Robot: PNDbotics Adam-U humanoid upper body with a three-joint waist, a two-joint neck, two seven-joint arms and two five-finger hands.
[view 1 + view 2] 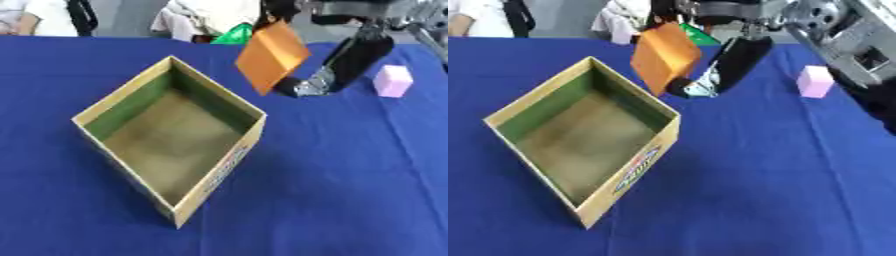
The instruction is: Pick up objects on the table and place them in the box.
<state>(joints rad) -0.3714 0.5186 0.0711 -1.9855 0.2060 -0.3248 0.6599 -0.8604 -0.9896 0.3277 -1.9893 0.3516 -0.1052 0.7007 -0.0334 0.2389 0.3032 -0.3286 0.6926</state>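
Left eye view showed the right hand (337,70) up over the blue table (350,175), its fingers curled round an orange block (271,56) held tilted in the air just beyond the far right corner of the open cardboard box (219,172). A pink block (393,80) sat on the cloth near the hand's right. The left hand was out of sight.
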